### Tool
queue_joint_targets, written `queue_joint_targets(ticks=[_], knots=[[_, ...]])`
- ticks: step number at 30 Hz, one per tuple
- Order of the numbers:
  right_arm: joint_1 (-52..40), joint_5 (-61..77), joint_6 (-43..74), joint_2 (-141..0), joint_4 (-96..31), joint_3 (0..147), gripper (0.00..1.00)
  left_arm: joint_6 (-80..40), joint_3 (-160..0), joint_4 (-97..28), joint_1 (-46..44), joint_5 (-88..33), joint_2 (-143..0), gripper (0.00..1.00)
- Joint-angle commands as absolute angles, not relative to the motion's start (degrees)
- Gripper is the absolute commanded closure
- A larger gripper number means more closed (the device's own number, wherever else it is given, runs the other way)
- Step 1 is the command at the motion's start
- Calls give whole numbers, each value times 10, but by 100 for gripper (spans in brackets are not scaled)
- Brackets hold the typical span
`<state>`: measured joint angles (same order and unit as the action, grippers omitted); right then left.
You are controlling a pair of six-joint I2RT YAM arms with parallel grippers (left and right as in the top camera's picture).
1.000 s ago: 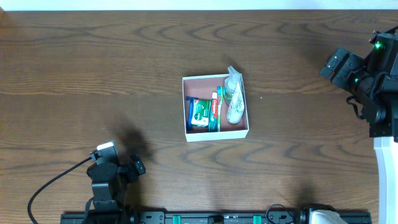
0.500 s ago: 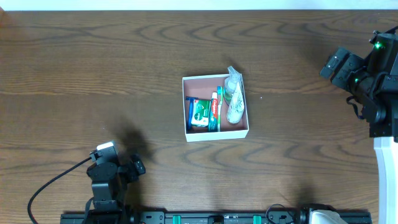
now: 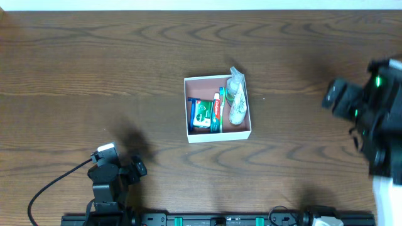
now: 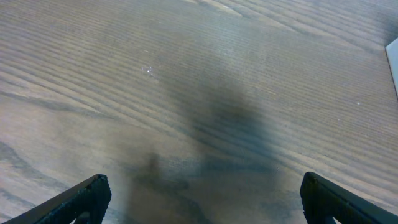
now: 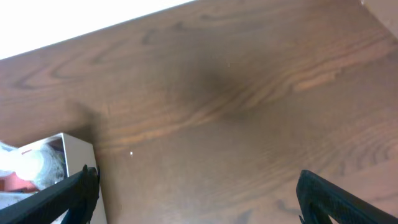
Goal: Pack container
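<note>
The container (image 3: 218, 135), a shallow white-walled cardboard box with a pinkish-brown inside, sits at the table's middle. It holds a green-and-white soap packet (image 3: 201, 114), a toothpaste tube (image 3: 217, 110), a teal toothbrush and a clear bottle (image 3: 236, 100) leaning over the back right rim. A corner of the container also shows in the right wrist view (image 5: 78, 152). My left gripper (image 4: 199, 199) is open and empty over bare wood at the front left. My right gripper (image 5: 196, 193) is open and empty at the right, well apart from the container.
The dark wooden table (image 3: 94, 69) runs to a white back edge. A black cable (image 3: 53, 185) trails from the left arm at the front left. A rail (image 3: 220, 220) runs along the front edge.
The right arm has shifted a little toward the front and looks blurred from motion. The left arm and the container's contents have not moved.
</note>
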<state>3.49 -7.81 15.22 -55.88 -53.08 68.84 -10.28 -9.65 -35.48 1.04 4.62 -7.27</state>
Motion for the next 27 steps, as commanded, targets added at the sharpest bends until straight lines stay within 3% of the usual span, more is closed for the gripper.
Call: queue_joint_targets(ticks=[1,14,27], knots=[[37,-83,130,-479,-505,588,1,-104,-89,-353,13,47,-69,2],[37,-62,132,-148,-467,264,1,-104,-89,-353,13,47,-69,2],[37,-46,132,-34,-367,99,1,-104,-89,-353,13,47,-69,2]])
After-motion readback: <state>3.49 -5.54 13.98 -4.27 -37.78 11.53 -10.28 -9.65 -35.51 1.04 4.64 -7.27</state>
